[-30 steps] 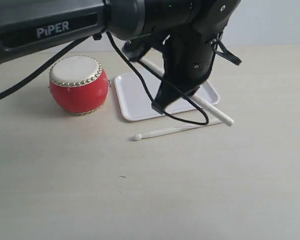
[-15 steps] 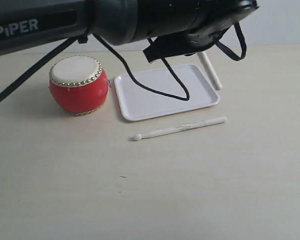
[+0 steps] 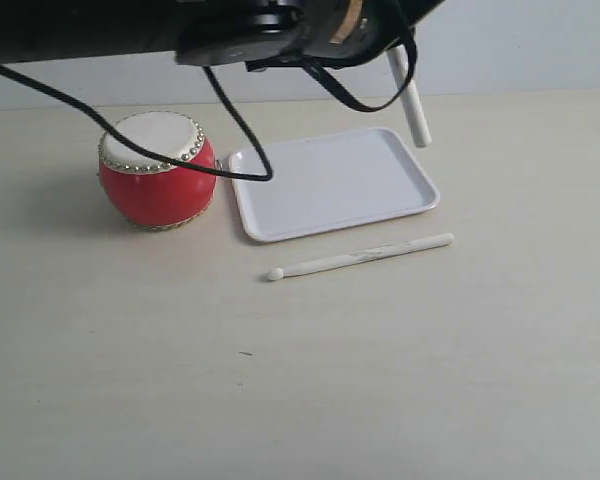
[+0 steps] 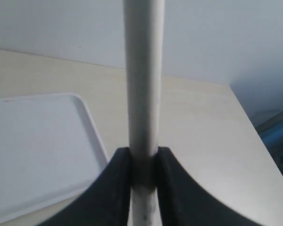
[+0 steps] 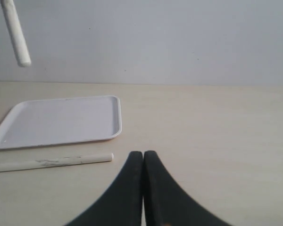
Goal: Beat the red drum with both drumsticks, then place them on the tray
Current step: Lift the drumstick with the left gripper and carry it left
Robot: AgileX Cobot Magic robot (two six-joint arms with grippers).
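The red drum (image 3: 158, 168) with its cream skin stands on the table, left of the white tray (image 3: 332, 182). One drumstick (image 3: 360, 256) lies flat on the table just in front of the tray, also visible as a drumstick (image 5: 52, 162) in the right wrist view. The other drumstick (image 4: 142, 84) is clamped between the black fingers of my left gripper (image 4: 144, 160), held in the air above the tray's far right corner; its free end (image 3: 411, 100) hangs down. My right gripper (image 5: 143, 157) is shut with nothing in it, high over bare table, right of the lying drumstick.
The left arm's dark body and black cables (image 3: 230, 110) fill the top of the exterior view and hang over the drum and tray. A pale wall runs behind the table. A table edge (image 4: 254, 132) shows in the left wrist view.
The left arm has risen and swung up out of the tray area, carrying its drumstick off the tray's right side into the air. The drumstick on the table has not moved.
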